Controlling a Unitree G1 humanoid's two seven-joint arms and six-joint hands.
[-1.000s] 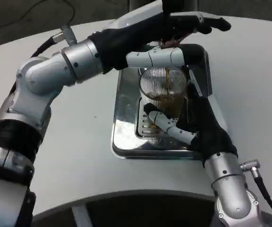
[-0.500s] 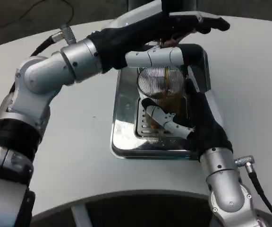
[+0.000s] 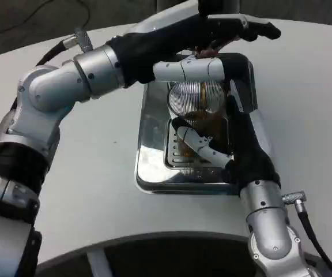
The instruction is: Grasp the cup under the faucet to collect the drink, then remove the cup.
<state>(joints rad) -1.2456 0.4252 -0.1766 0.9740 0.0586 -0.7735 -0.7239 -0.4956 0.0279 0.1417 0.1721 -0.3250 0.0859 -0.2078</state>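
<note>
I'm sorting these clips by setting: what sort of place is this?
Probably a lab or demo drink station, not a real café. A ribbed glass cup with amber drink is held above a shiny metal drip tray, on a plain white table. The right hand holds the cup; the left hand reaches above it.

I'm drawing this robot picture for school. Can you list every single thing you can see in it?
cup: one, clear ribbed glass with brown drink in it, held above the tray under the faucet.
tray: one, shiny silver with a slotted grate, middle of the table.
faucet: one, mostly hidden by the left robot hand, above the cup.
table: one, white, under everything.
cables: two, black, one at each forearm.
left robot hand: one, black and white, reaching over the faucet.
right robot hand: one, black and white, fingers wrapped around the cup.
forearms: two, silver.
</note>
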